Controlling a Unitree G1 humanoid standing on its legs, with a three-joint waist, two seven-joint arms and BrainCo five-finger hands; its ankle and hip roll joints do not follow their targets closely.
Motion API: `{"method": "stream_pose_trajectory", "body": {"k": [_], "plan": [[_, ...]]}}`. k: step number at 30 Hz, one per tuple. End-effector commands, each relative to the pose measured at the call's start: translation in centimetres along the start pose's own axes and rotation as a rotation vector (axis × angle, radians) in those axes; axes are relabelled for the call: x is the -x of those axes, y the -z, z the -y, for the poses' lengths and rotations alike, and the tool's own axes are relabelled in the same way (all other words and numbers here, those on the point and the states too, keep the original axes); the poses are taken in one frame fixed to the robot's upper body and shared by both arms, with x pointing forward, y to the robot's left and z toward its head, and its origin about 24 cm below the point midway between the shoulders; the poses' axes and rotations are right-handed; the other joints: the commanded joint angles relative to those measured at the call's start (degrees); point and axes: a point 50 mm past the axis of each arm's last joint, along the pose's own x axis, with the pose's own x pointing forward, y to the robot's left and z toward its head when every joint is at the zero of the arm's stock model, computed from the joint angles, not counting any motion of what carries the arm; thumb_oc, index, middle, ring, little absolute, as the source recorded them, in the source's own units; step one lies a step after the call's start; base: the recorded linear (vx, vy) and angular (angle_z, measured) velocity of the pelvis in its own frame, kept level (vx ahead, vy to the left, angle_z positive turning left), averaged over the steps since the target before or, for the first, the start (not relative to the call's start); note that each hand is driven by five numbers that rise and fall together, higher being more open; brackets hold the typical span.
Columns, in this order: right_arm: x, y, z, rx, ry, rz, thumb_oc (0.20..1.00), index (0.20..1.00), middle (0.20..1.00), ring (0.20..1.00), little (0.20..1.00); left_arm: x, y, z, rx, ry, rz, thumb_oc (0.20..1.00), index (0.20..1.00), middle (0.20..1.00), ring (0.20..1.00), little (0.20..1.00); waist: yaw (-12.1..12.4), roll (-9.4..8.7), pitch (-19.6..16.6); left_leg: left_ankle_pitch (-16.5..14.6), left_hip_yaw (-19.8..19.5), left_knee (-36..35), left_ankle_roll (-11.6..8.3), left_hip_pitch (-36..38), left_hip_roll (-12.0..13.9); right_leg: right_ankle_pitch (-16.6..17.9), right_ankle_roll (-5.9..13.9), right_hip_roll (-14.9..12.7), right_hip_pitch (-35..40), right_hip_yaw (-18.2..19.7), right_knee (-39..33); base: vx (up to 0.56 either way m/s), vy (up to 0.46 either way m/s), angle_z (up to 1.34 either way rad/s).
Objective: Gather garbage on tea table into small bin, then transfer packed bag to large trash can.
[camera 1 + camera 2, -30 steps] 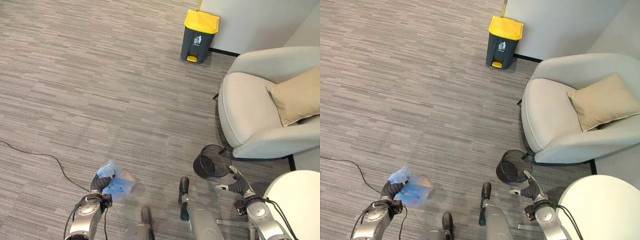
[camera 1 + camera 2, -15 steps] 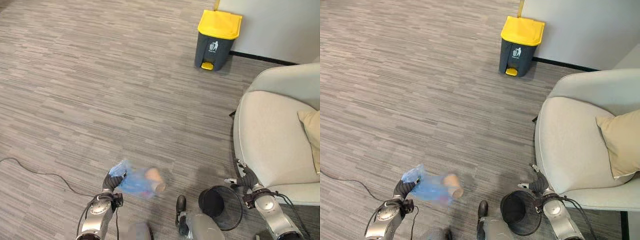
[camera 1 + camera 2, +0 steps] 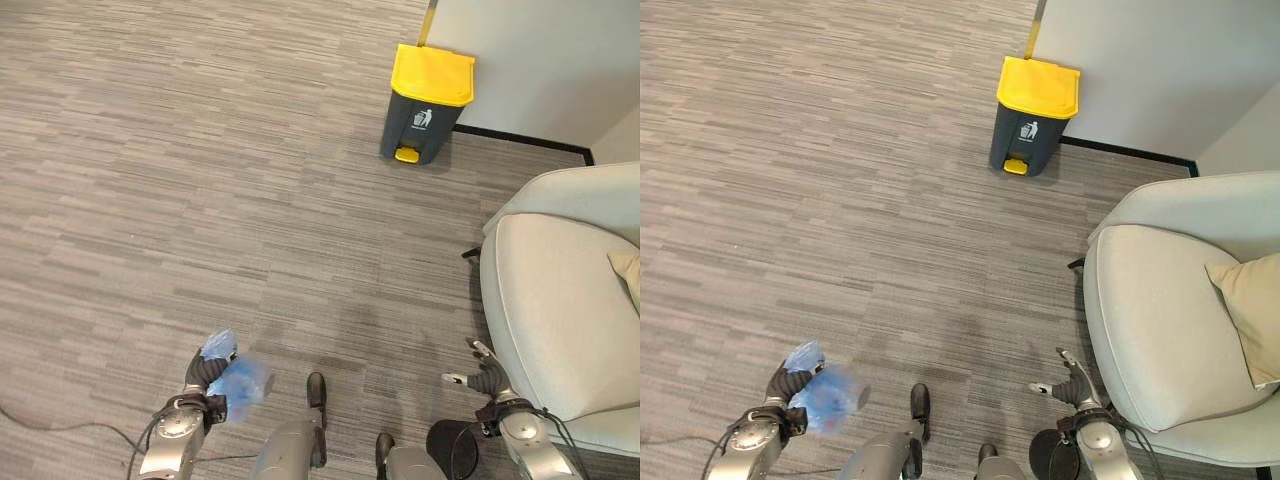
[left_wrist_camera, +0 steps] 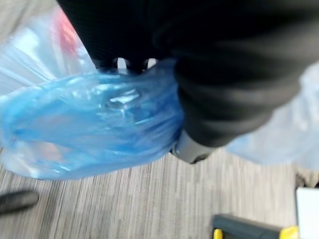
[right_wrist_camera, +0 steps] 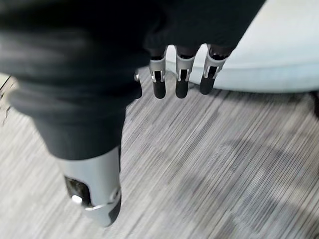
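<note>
The left hand [image 3: 205,378] is clenched round the gathered neck of a translucent blue plastic garbage bag [image 3: 238,381], with the bunched top poking out above the fist and the filled belly hanging beside it, clear of the grey striped carpet floor [image 3: 200,200]. Holding it by the neck keeps the mouth closed so nothing spills while it is carried; the left wrist view shows the blue film [image 4: 94,129] crumpled against the dark hand cover, with something reddish faintly visible inside.

The right hand [image 3: 1070,383] hangs empty, its fingers [image 5: 182,79] straight and relaxed over the carpet, close to the front edge of the pale grey upholstered armchair [image 3: 560,320]. It looks kept free, probably for balance or for later use at the lid.

The dark grey pedal trash can with a yellow lid [image 3: 425,102] stands against the white wall [image 3: 540,60], well apart from both hands, its lid down. The small black mesh wastebasket [image 3: 455,450] sits low beside the armchair, near the right arm.

By my reading, the gathering is done and the bag is in transit; the lid must still be lifted before the drop.
</note>
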Motion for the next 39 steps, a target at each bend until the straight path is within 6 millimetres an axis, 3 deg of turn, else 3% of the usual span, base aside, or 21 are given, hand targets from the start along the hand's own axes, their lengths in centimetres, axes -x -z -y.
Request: {"method": "stream_pose_trajectory", "body": {"k": [1, 4, 6, 7, 8, 11, 16, 19, 21, 23, 26, 28, 31, 33, 34, 39], "plan": [[-0.8, -1.4, 0.9, -0.019, 0.018, 0.058, 1.0, 1.0, 1.0, 1.0, 1.0, 0.0, -2.6, -0.9, -0.036, -0.003, 0.14, 0.2, 0.2, 0.2, 0.2, 0.2, 0.6, -0.43, -0.7, -10.2, -2.8, 6.5, -3.66, 0.8, 3.7, 10.2, 0.26, 3.1, -2.0, -2.1, -5.3, 0.19, 0.106, -0.23], [-1.1, -1.8, 1.1, -0.013, 0.015, 0.065, 1.0, 1.0, 1.0, 1.0, 1.0, 0.1, -2.5, -1.0, -0.016, -0.013, 0.133, 0.2, 0.2, 0.2, 0.2, 0.2, 0.2, 0.25, -0.3, -12.4, -1.8, 5.5, -3.55, 4.4, 3.8, 12.7, 0.01, 0.9, -6.7, -6.6, -8.2, 0.28, 0.06, -0.51], [-1.2, -1.8, 1.2, -0.006, 0.016, 0.066, 1.0, 1.0, 1.0, 1.0, 1.0, 0.1, -2.3, -1.0, -0.012, -0.013, 0.129, 0.2, 0.2, 0.2, 0.2, 0.2, 0.0, 0.32, -0.2, -13.1, -1.7, 5.3, -3.58, 5.5, 3.7, 13.4, 0.06, 0.3, -7.4, -7.6, -9.6, 0.33, -0.013, -0.28], [-1.3, -2.2, 1.3, 0.002, 0.014, 0.076, 1.0, 1.0, 1.0, 1.0, 1.0, 0.0, -2.1, -0.9, 0.001, -0.019, 0.122, 0.2, 0.2, 0.2, 0.2, 0.2, -0.3, 0.78, 0.7, -16.5, -2.0, 5.4, -4.1, 9.5, 3.8, 15.4, 1.09, -1.8, -10.6, -10.8, -14.0, 0.5, -0.068, -0.12], [-1.3, -2.3, 1.3, 0.004, 0.011, 0.078, 1.0, 1.0, 1.0, 1.0, 1.0, 0.0, -2.1, -0.8, 0.005, -0.017, 0.118, 0.2, 0.2, 0.2, 0.2, 0.2, -0.7, 0.5, 0.9, -16.3, -1.7, 5.7, -4.11, 9.6, 3.5, 16.6, 1.06, -2.6, -11.0, -11.9, -15.9, 0.53, -0.097, -0.07], [-1.2, -2.3, 1.4, 0.008, 0.007, 0.078, 1.0, 1.0, 1.0, 1.0, 1.0, -0.1, -2.1, -0.5, 0.009, -0.011, 0.12, 0.2, 0.2, 0.2, 0.2, 0.2, -1.5, 0.4, 1.4, -18.6, -3.0, 6.2, -5.04, 12.7, 3.3, 19.0, 2.04, -3.9, -13.0, -12.5, -19.3, 0.29, -0.102, -0.01], [-0.8, -1.5, 1.4, 0.006, 0.0, 0.053, 1.0, 1.0, 1.0, 1.0, 1.0, -0.1, -2.0, -0.5, 0.009, -0.01, 0.119, 0.2, 0.2, 0.2, 0.2, 0.2, -2.5, 0.48, 0.4, -21.2, -5.6, 4.5, -6.78, 18.8, 3.7, 21.4, 2.95, -5.2, -13.8, -11.9, -19.0, 0.39, -0.181, 0.27], [-0.3, -0.6, 1.8, 0.016, 0.012, 0.026, 1.0, 1.0, 1.0, 1.0, 1.0, 0.3, -1.3, -0.3, 0.017, -0.003, 0.096, 0.2, 0.2, 0.2, 0.2, 0.2, -3.3, 2.36, -1.2, -18.9, -6.6, 5.6, -8.73, 20.5, 7.4, 20.0, 1.52, -3.9, -13.3, -11.6, -15.2, 0.48, -0.303, 0.42], [0.0, 0.1, 2.2, 0.012, 0.025, 0.006, 1.0, 1.0, 1.0, 1.0, 1.0, 0.5, -0.9, 0.1, 0.035, 0.008, 0.08, 0.2, 0.2, 0.2, 0.2, 0.2, -3.8, 3.62, -2.3, -13.0, -7.3, 9.0, -10.72, 19.0, 10.0, 17.9, -0.25, -1.9, -11.9, -12.1, -15.0, 0.31, -0.303, 0.34], [0.0, 0.4, 2.4, -0.011, 0.041, -0.001, 1.0, 1.0, 1.0, 1.0, 1.0, 0.4, -0.8, 0.4, 0.076, 0.017, 0.075, 0.2, 0.2, 0.2, 0.2, 0.2, -4.2, 3.84, -2.5, -8.1, -7.3, 15.5, -11.25, 16.0, 11.1, 16.0, -2.06, 0.0, -9.7, -12.1, -15.7, 0.26, -0.282, 0.01], [0.1, 0.5, 2.8, -0.046, 0.058, -0.003, 1.0, 1.0, 1.0, 1.0, 1.0, 0.3, -0.9, 0.7, 0.101, 0.018, 0.077, 0.2, 0.2, 0.2, 0.2, 0.2, -4.8, 3.67, -2.7, -4.8, -6.4, 20.0, -11.0, 13.9, 11.6, 14.5, -3.62, 1.4, -7.5, -12.0, -16.8, 0.21, -0.181, -0.09], [0.2, 0.6, 3.1, -0.048, 0.07, -0.01, 1.0, 1.0, 1.0, 1.0, 1.0, 0.1, -1.1, 1.0, 0.114, 0.024, 0.08, 0.2, 0.2, 0.2, 0.2, 0.2, -4.5, 3.37, -2.2, -6.3, -4.6, 21.5, -10.02, 11.6, 12.0, 12.8, -4.25, 1.9, -5.3, -11.7, -17.4, 0.31, -0.19, 0.11], [-0.1, 0.4, 3.2, -0.048, 0.074, -0.007, 1.0, 1.0, 1.0, 1.0, 1.0, 0.0, -1.1, 1.4, 0.114, 0.028, 0.078, 0.2, 0.2, 0.2, 0.2, 0.2, -3.4, 2.28, -1.7, -11.5, -3.4, 18.3, -8.47, 5.7, 9.3, 11.3, -3.96, 1.9, -2.2, -11.0, -19.0, 0.27, -0.083, 0.21], [-0.2, 0.4, 3.4, -0.048, 0.081, -0.009, 1.0, 1.0, 1.0, 1.0, 1.0, 0.0, -1.1, 1.3, 0.113, 0.022, 0.078, 0.2, 0.2, 0.2, 0.2, 0.2, -2.6, 1.69, -1.1, -11.7, -2.7, 15.2, -8.59, 1.4, 8.5, 10.5, -3.62, 1.8, -0.4, -10.8, -19.5, 0.27, -0.046, -0.14], [-0.2, 0.6, 3.4, -0.048, 0.087, -0.02, 1.0, 1.0, 1.0, 1.0, 1.0, 0.0, -1.1, 1.1, 0.111, 0.015, 0.079, 0.2, 0.2, 0.2, 0.2, 0.2, -1.7, 1.8, -0.9, -7.5, -1.7, 10.7, -9.56, -1.2, 9.2, 9.7, -3.59, 2.5, 1.4, -11.0, -19.8, 0.16, -0.007, -0.28], [0.1, 1.3, 2.9, -0.057, 0.082, -0.048, 1.0, 1.0, 1.0, 1.0, 1.0, 0.3, -0.6, 0.8, 0.102, 0.002, 0.064, 0.2, 0.2, 0.2, 0.2, 0.2, -0.1, 1.4, -0.8, -3.6, -1.3, 7.6, -10.81, -2.8, 9.7, 7.8, -2.96, 3.2, 6.2, -9.9, -19.8, 0.32, 0.06, -0.53]]}}
